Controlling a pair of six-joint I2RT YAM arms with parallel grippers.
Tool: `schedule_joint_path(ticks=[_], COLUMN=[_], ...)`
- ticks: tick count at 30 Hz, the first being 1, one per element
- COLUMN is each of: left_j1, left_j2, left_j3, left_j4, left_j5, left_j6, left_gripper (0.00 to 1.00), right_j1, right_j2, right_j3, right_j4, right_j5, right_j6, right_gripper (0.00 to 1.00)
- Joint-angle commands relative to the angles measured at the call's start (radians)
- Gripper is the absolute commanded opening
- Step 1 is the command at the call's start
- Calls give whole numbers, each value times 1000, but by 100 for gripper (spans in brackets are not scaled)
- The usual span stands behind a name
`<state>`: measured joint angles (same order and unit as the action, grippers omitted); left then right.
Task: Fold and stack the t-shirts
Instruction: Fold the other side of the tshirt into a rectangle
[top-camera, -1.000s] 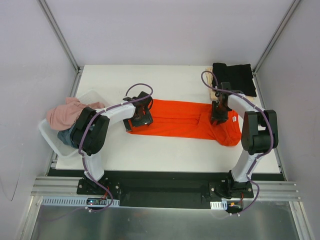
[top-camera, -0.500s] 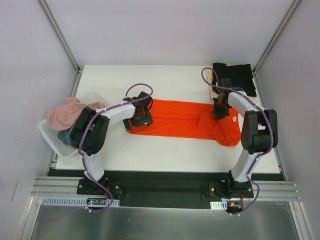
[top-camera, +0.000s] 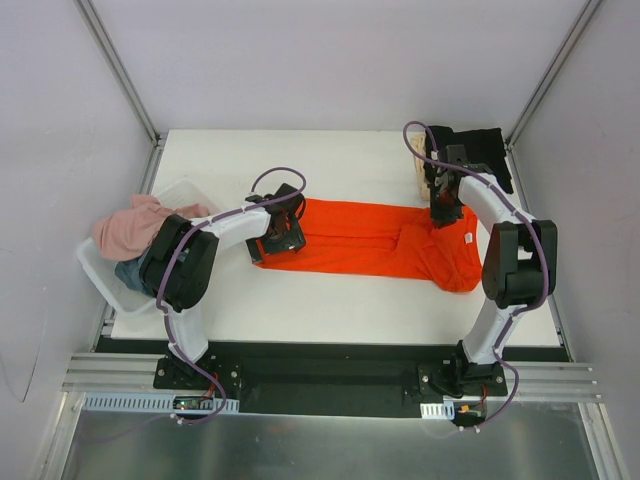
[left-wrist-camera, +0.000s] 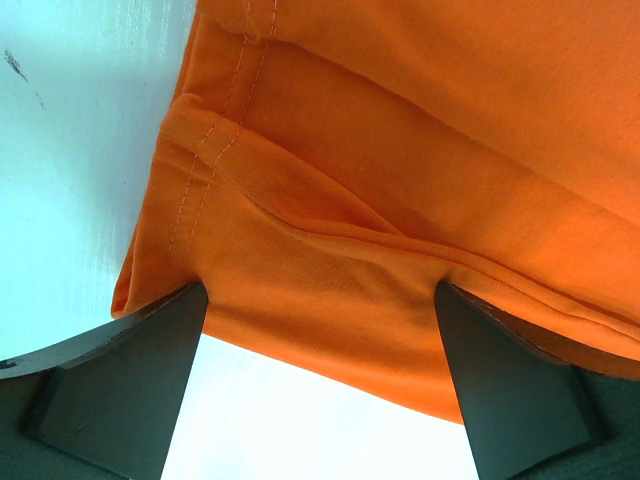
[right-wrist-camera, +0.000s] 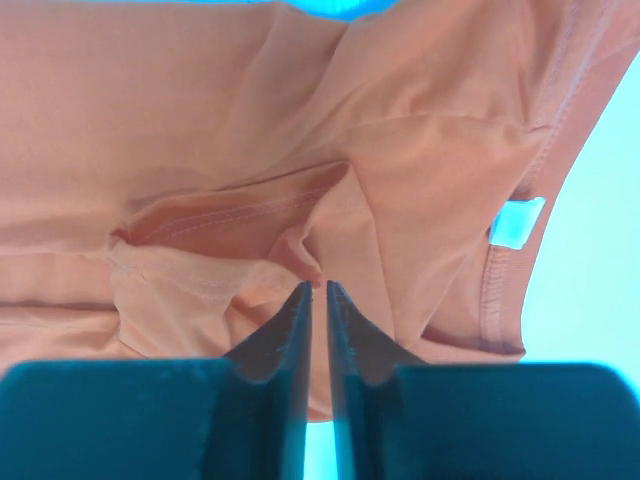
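Orange t-shirt (top-camera: 370, 240): right gripper (right-wrist-camera: 318, 287) closed and empty above it; left gripper (left-wrist-camera: 320, 292) wide open.

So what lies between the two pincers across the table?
The orange-red t-shirt lies flat along the whole stretch, from the open left pincer to the right pincer, which is closed and empty above the cloth. The top external view shows it.

A spread t-shirt (top-camera: 370, 240) lies across the middle of the desk (top-camera: 330, 160), and its long side runs from left to right. The left hand (top-camera: 283, 236) is at its left end. The right hand (top-camera: 443, 212) is over its right part, near the far edge of the cloth. Behind the right hand, in the far right corner of the desk, lies a folded t-shirt (top-camera: 470, 150). At the left edge of the desk stands a tub (top-camera: 100, 275), and in it is a heap of t-shirts (top-camera: 135, 225), well apart from the spread t-shirt.
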<state>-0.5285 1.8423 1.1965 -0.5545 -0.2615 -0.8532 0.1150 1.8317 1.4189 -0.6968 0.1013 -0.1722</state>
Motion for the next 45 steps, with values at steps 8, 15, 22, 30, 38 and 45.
schedule_joint_path(ticks=[8,15,22,30,38,45], left_j1=[21,21,21,21,21,22], left_j2=[-18,-22,-25,-25,-28,-18], left_j3=[-31,-43,-49,-43,-44,-51], left_j4=[-81,-82,-81,-82,-85,-93], left_j5=[-7,-5,-5,-2,-8,-5], left_j6=[8,-3,-4,-4,-7,-18], left_gripper=[98,99,98,98,98,97], right_j1=[3,-6,-6,-5,0,14], right_j2=[27,66,20,26,-37,-25], right_j3=[-69,-40,-116,-123,-51,38], right_j4=[2,29,37,45,23,-7], right_j5=[-52,-143,-153,-130,-14,23], right_j6=[46,63,89,109,68,-10], right_gripper=[32,36,34,8,1,1])
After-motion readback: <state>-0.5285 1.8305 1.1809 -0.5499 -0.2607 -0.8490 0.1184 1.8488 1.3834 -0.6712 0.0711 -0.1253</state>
